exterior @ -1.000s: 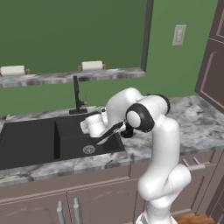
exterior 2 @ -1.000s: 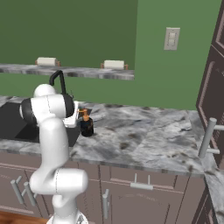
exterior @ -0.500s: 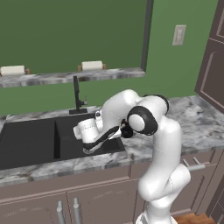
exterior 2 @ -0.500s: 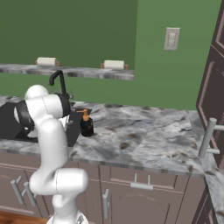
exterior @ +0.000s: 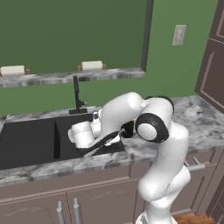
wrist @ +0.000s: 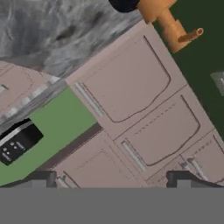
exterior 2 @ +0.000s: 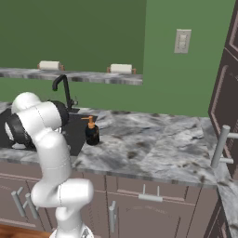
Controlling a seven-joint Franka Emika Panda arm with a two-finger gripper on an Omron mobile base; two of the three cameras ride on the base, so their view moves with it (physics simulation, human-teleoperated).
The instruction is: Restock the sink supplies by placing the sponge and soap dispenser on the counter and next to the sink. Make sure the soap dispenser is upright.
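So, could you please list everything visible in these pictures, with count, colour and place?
soap dispenser: one, orange pump on a dark body, upright on the counter just right of the sink.
counter: one, grey-and-white marble, over brown-mauve cabinets.
sink: one, matte black, two basins, set in the counter.
faucet: one, slim black, behind the sink.
chair backs: two, white, behind the marble ledge.
wall switch: one, pale, on the green wall.
gripper: one, dark fingertips, open, holding nothing.
arm: one, white, reaching left over the sink.
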